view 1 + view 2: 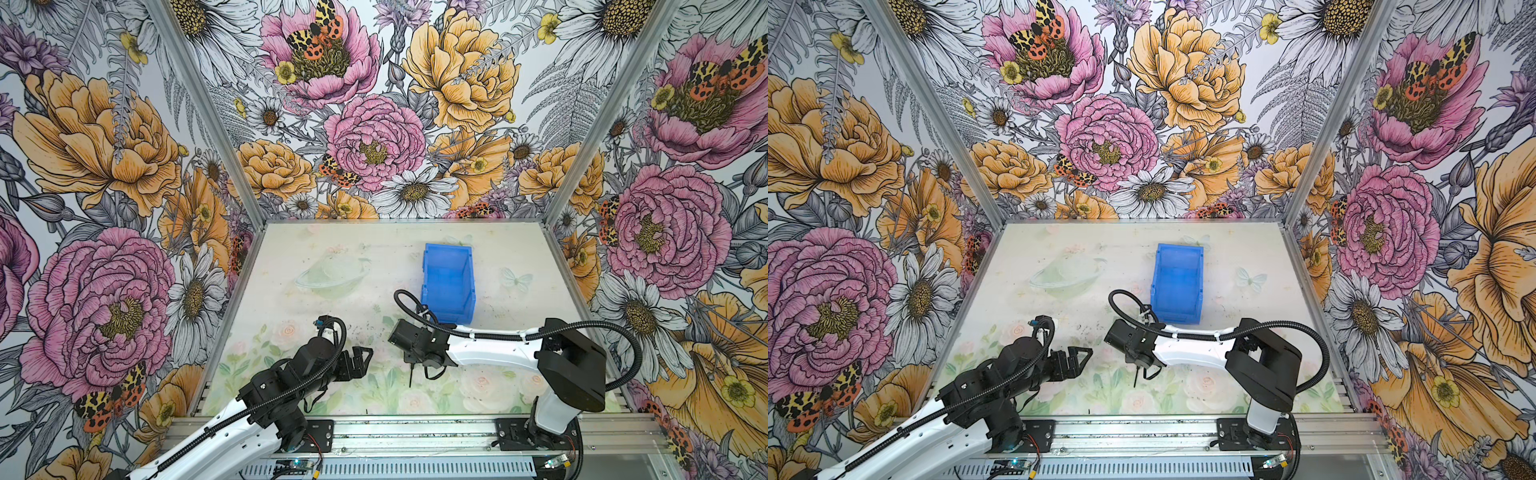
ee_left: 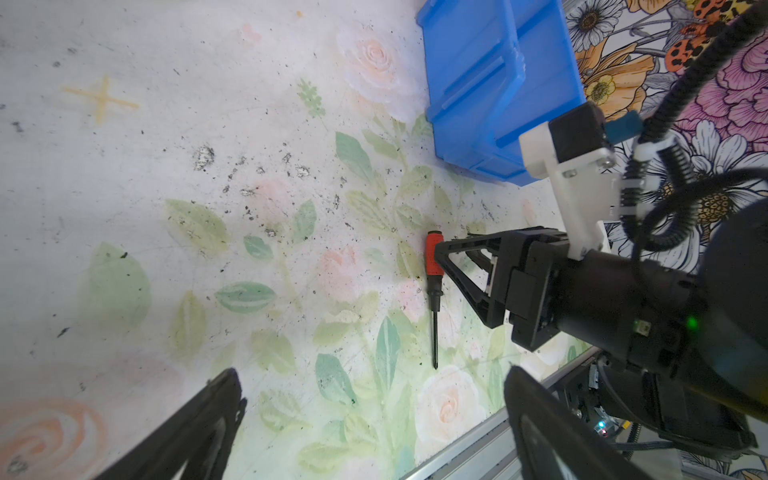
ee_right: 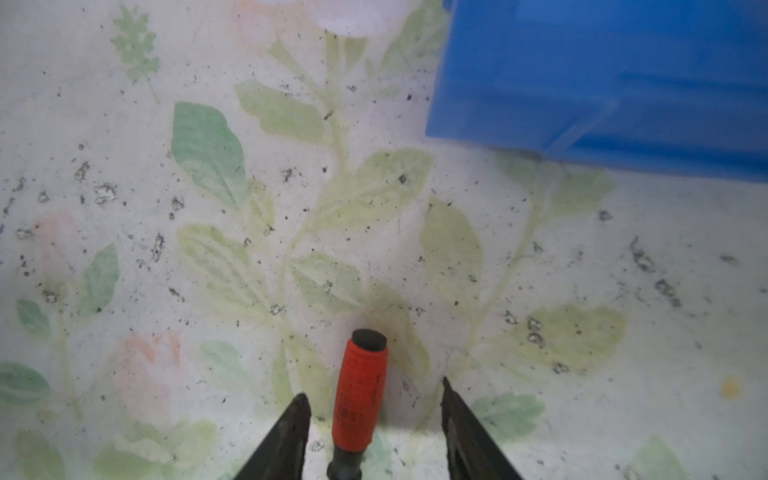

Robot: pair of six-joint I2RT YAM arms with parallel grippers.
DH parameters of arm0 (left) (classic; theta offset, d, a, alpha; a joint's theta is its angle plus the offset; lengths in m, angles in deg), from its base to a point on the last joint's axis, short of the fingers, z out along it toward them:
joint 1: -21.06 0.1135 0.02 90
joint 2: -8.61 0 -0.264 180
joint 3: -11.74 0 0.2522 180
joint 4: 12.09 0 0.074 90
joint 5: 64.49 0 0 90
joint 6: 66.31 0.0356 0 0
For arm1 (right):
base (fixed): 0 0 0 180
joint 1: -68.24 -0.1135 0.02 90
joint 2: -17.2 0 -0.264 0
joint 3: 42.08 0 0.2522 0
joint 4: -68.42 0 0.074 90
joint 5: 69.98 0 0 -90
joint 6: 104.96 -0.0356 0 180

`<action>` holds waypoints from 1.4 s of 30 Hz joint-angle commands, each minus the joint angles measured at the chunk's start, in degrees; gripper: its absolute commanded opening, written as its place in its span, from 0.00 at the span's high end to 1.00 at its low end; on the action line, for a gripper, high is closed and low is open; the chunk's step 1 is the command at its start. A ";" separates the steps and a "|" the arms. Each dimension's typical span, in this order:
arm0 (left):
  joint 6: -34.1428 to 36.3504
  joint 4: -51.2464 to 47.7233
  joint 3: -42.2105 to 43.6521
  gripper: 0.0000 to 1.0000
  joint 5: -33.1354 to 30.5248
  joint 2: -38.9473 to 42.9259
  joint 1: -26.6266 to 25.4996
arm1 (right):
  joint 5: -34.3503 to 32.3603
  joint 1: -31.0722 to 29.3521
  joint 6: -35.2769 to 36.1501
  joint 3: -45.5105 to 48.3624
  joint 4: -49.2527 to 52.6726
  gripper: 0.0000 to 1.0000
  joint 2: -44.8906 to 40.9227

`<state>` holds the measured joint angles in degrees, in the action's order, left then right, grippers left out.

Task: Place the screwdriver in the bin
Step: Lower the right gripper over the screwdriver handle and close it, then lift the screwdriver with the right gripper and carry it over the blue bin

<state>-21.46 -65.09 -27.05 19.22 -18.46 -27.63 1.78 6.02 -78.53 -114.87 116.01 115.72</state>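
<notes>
The screwdriver (image 2: pixel 434 291) lies flat on the desk (image 1: pixel 332 249), outside the bin (image 1: pixel 448 278) and a short way off the end wall of the bin that faces the arm bases. Its red-orange handle points toward the bin and its thin dark shaft points away from it. In both top views only the tip of the shaft (image 1: pixel 1136 379) shows, sticking out from under the right arm's wrist.

The right gripper (image 3: pixel 372 390) is down at the desk over the handle, with one jaw on each side of it. In the right wrist view a strip of desk shows between the handle (image 3: pixel 359 395) and each jaw, so the jaws are parted and not pressing on it; the screwdriver is straddled, not grasped. In the left wrist view a jaw tip sits just beside the handle's upper part.

The left gripper (image 1: pixel 361 357) hangs above the desk farther from the bin than the screwdriver, on the side away from the right arm. Its jaws are released and spread wide, touching neither the screwdriver nor the bin.

The bin stands upright on the desk, its blue floor bare in both top views.
</notes>
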 commanded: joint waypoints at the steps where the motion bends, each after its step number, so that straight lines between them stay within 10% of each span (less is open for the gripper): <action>1: -0.82 -0.66 0.60 0.01 -1.79 0.62 -0.65 | 0.90 0.33 0.80 0.58 -2.40 0.52 1.77; 19: -0.95 -1.19 0.68 0.01 -3.03 0.83 -0.88 | 2.90 1.99 2.50 1.31 -3.68 0.94 3.37; 42: 7.32 5.48 -3.39 0.01 -1.22 -7.10 -0.91 | -1.16 17.78 15.45 -2.58 -0.70 0.98 -18.75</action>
<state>-17.72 -63.80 -28.06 17.23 -24.30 -27.96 1.76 21.17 -67.78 -114.65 113.93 97.52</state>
